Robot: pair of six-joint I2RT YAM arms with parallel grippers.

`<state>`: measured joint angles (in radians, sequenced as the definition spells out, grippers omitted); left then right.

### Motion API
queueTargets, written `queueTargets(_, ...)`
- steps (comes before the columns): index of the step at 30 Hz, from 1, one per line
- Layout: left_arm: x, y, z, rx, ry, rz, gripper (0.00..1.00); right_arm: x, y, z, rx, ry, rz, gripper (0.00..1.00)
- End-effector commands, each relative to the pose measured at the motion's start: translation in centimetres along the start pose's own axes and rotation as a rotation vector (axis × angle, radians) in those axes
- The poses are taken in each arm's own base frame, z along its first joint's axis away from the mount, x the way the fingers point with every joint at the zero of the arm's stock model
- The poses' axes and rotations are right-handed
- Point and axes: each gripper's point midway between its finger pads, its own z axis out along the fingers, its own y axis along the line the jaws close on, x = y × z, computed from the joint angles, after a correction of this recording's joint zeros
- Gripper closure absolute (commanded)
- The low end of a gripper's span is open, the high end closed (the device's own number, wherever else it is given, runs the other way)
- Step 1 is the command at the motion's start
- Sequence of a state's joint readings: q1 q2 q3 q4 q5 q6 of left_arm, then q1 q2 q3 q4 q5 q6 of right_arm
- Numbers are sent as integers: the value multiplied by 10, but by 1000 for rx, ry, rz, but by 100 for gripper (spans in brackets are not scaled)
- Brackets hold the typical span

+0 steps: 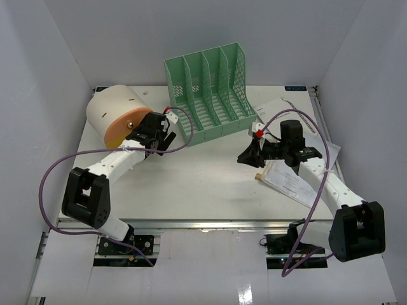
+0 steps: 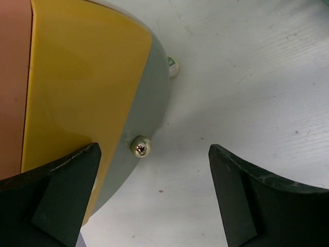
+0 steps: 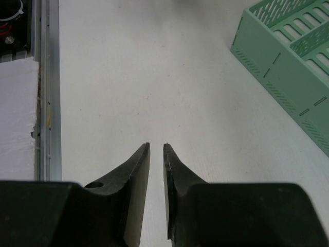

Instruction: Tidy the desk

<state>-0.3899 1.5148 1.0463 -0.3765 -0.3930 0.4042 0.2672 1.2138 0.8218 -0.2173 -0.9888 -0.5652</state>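
Observation:
The white desk (image 1: 191, 184) carries a cream cylinder (image 1: 114, 111) lying on its side at the back left, its peach end facing the front. My left gripper (image 1: 159, 138) hangs right beside that end, jaws wide open and empty. In the left wrist view my left gripper (image 2: 154, 195) frames bare desk (image 2: 247, 77), and its left finger (image 2: 61, 190) overlaps the cylinder's yellow and grey rim (image 2: 82, 77). My right gripper (image 1: 243, 157) hovers over the desk's middle right. Its fingers stand almost together with only a thin slit and nothing between them (image 3: 157, 149).
A green mesh file rack (image 1: 210, 89) stands at the back centre, its near corner (image 3: 288, 67) to the left of my right fingers. Loose papers (image 1: 292, 178) lie under the right arm. A metal rail (image 3: 46, 103) runs along the front edge. White walls close in three sides.

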Motion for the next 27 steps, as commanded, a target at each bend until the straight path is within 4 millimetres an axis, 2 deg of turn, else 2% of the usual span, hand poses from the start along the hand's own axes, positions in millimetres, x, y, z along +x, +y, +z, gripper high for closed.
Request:
queueTargets(1, -22, 33, 3, -92, -40, -50, 2, -13, 0, -7, -4, -48, -48, 77)
queueTargets(3, -30, 29, -1, -57, -76, -90, 2, -15, 0, -10, 1, -54, -48, 76)
queueTargets(5, -44, 29, -19, -15, -153, -179, 5, -15, -1, -11, 4, -57, -48, 76)
queueTargets(8, -58, 9, -41, 111, -283, -286, 25, -15, -1, -12, 3, -59, -49, 76)
queueTargets(12, -68, 16, -96, 135, -535, -577, 65, -14, -1, -12, 1, -60, -45, 75)
queueTargets(13, -53, 4, -87, 147, -491, -624, 71, -15, -1, -11, -1, -61, -45, 76)
queueTargets(14, -50, 8, -94, 133, -558, -712, 79, -14, -1, -12, 0, -61, -43, 75)
queueTargets(15, -36, 6, -94, 109, -562, -791, 82, -14, -2, -12, 1, -61, -41, 75)
queueTargets(17, -13, 9, -85, 31, -538, -888, 71, -13, -2, -12, 1, -60, -35, 75)
queueTargets(18, 4, 12, -77, -36, -500, -950, 62, -13, -2, -12, 1, -60, -34, 75)
queueTargets(20, 20, 9, -65, -86, -451, -1058, 41, -13, -3, -13, 7, -60, -32, 75)
queueTargets(21, 29, 5, -57, -106, -420, -1075, 34, -13, -4, -14, 10, -61, -33, 75)
queueTargets(24, 38, 1, -41, -142, -386, -1129, 26, -14, -4, -15, 14, -62, -32, 74)
queueTargets(27, 41, 6, -27, -217, -362, -1161, 25, -12, -6, -15, 17, -60, -28, 74)
